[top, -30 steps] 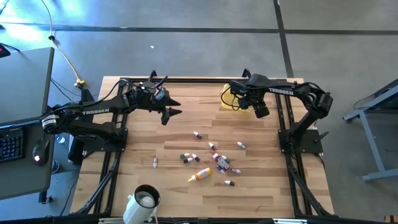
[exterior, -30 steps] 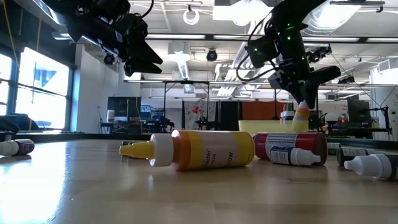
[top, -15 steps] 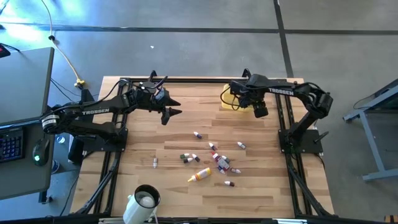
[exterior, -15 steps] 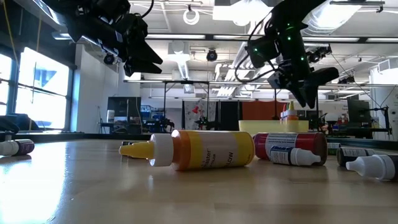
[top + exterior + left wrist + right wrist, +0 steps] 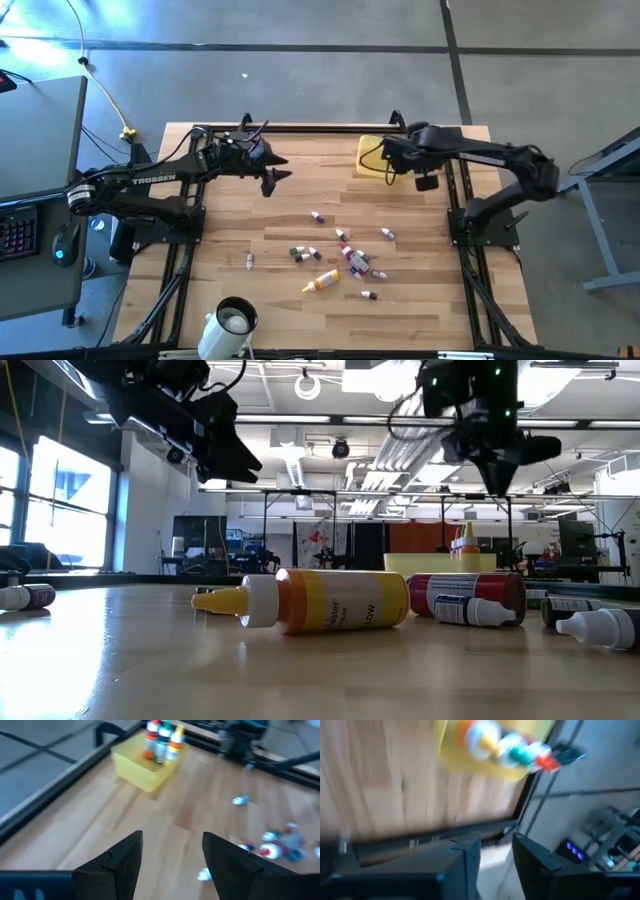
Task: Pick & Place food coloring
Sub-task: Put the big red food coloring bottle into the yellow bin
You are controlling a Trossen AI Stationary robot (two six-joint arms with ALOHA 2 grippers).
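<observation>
Hovering above the yellow tray [image 5: 371, 158], the right gripper [image 5: 495, 855] carried nothing; its jaws stood partly apart with only a narrow gap and no bottle between them in the right wrist view. Read: between picks, one placement done, next bottle not yet chosen.

Three bottles [image 5: 161, 740] stood upright in the tray, directly under and just ahead of the right gripper, with orange, green and red caps. The right wrist view was smeared, so I couldn't swear to the exact count from it; the left wrist view showed three.

The rest of the food coloring [image 5: 345, 255] lay loose on the table [image 5: 420, 300], well apart from the right gripper, toward the near edge. The biggest of them, a yellow bottle [image 5: 325, 600], lay on its side just beside a red-labelled bottle [image 5: 468, 598]. A lone vial [image 5: 249, 262] sat off on the left arm's side of the cluster.

The left gripper [image 5: 170, 855] was parked high over the far-left part of the table, jaws half open, empty, nothing below it within reach.

Next move, my judgement: swing the right gripper back over the cluster, open wider, drop onto one bottle at the cluster's edge. They lay flat and crowded, so the fingers need to straddle the bottle across its width or neighbours get knocked. Small round bodies will likely roll on a glancing touch.
</observation>
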